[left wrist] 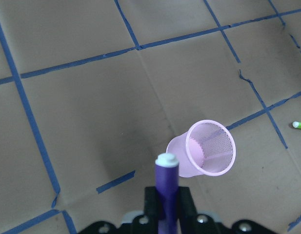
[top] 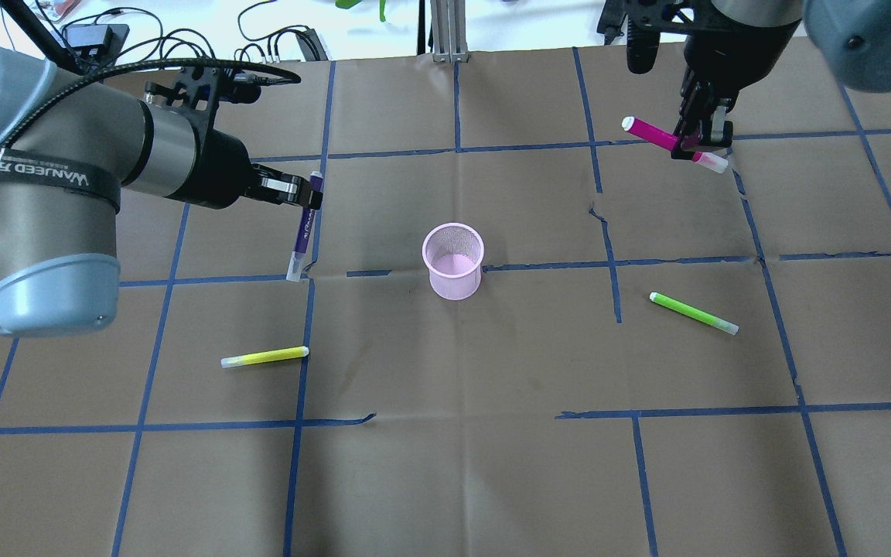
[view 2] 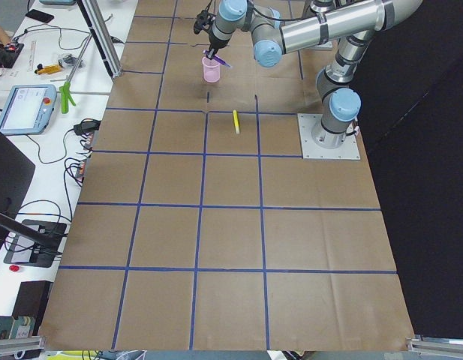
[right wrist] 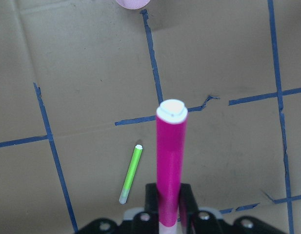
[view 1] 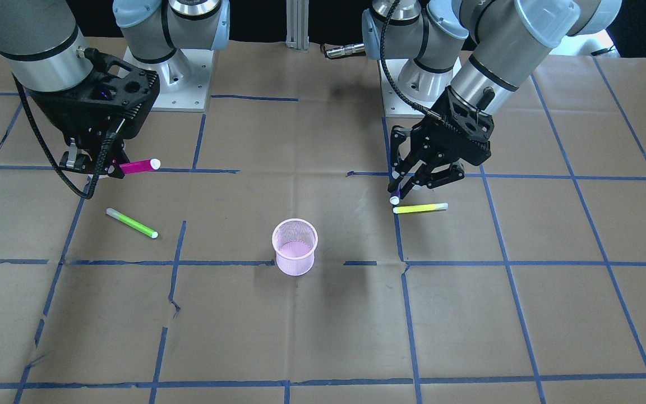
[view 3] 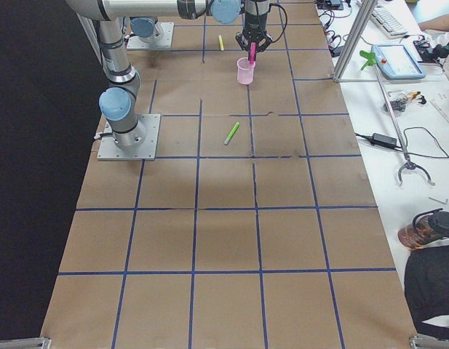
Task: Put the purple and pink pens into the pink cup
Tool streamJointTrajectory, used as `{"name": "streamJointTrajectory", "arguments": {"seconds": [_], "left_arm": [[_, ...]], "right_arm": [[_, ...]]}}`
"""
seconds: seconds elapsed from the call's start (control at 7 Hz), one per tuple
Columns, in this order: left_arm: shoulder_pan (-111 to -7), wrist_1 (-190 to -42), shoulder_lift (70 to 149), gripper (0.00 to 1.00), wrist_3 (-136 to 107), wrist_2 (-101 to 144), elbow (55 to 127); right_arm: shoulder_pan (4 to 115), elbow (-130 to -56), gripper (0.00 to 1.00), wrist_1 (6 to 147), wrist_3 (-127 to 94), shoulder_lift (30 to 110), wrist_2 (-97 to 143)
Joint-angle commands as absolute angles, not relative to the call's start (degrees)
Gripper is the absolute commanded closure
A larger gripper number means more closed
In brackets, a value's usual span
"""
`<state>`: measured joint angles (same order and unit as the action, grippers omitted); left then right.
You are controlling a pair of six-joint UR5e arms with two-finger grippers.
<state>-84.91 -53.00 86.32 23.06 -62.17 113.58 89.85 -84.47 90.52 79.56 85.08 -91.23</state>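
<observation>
"So, how far along are you?"

"About halfway, I judge. My left gripper (top: 308,195) is pinching the purple pen (top: 301,236) near its upper end, and it is held nearer level than upright, off to one side of the pink cup (top: 454,285). My right gripper (top: 697,141) is clamped on the pink pen (top: 658,133), which is held almost level in the air, well apart from the cup. Neither pen is in the cup, and its mesh looks empty."

"What's left?"

"Carrying each pen over the rim, tipping both upright, and letting go. The green pen (top: 693,312) and yellow pen (top: 264,357) lie on the table; the task doesn't call for them."

"Anything hidden?"

"My pads sit behind the pens in both wrist views. The right wrist view cuts the cup off at its top edge. The purple pen's lower tip clears the table."
</observation>
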Motion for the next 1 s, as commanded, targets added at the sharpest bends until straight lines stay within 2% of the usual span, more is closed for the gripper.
{"name": "streamJointTrajectory", "arguments": {"seconds": [0.0, 0.14, 0.43, 0.86], "left_arm": [[-86.56, -41.91, 87.62, 1.00, 22.68, -57.86, 116.79], [-87.96, -31.66, 88.85, 1.00, 22.24, -55.48, 119.07], [-90.69, -20.98, 90.78, 1.00, 19.95, -54.94, 120.41], [-96.66, 2.72, 102.08, 1.00, 12.95, -53.70, 121.03]], "right_arm": [[89.13, -84.46, 0.99, 90.62, 78.41, 85.08, -90.79], [88.86, -84.38, 1.00, 90.44, 75.88, 85.08, -90.70], [88.86, -84.11, 1.00, 90.44, 75.32, 85.08, -90.62], [89.03, -83.94, 1.00, 90.09, 77.25, 84.90, -91.41]]}}
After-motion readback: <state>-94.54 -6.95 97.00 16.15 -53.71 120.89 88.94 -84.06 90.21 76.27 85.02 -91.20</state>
